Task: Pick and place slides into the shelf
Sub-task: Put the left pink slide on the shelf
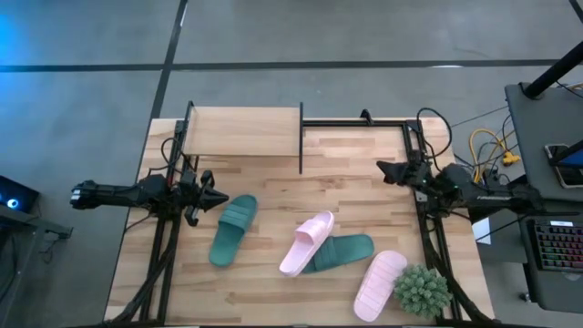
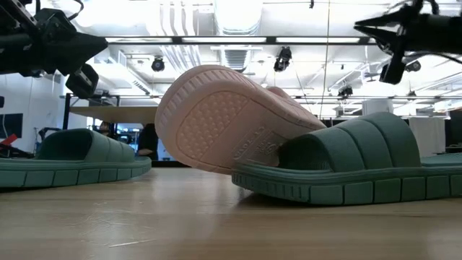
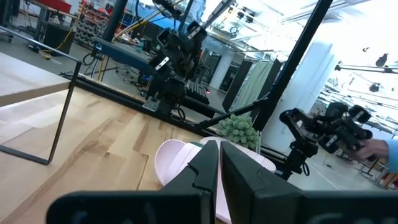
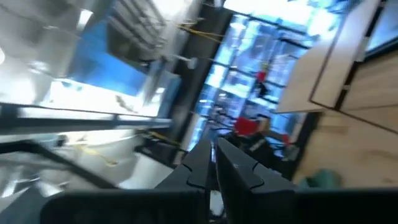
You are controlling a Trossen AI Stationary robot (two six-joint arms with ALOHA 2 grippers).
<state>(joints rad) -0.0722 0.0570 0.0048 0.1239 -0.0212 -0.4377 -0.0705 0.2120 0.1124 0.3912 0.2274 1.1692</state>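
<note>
Lying loose on the table (image 1: 264, 187), all four slides sit outside the shelf (image 1: 244, 129): one teal slide (image 1: 232, 230) at the left, a pink slide (image 1: 307, 242) propped on the second teal slide (image 1: 342, 251), another pink slide (image 1: 380, 284) just beside the potted plant (image 1: 422, 290). Each arm reaches inward from its side, the left gripper (image 1: 219, 198) and right gripper (image 1: 382, 168) both pressed together, holding nothing. Nothing rests on the shelf's plank top; bare wood lies between the grippers.

The upturned sole of the pale pink slide (image 2: 231, 123) carries raised lettering, too small to make out. Nothing else in any view bears legible text, numbers or signs.
</note>
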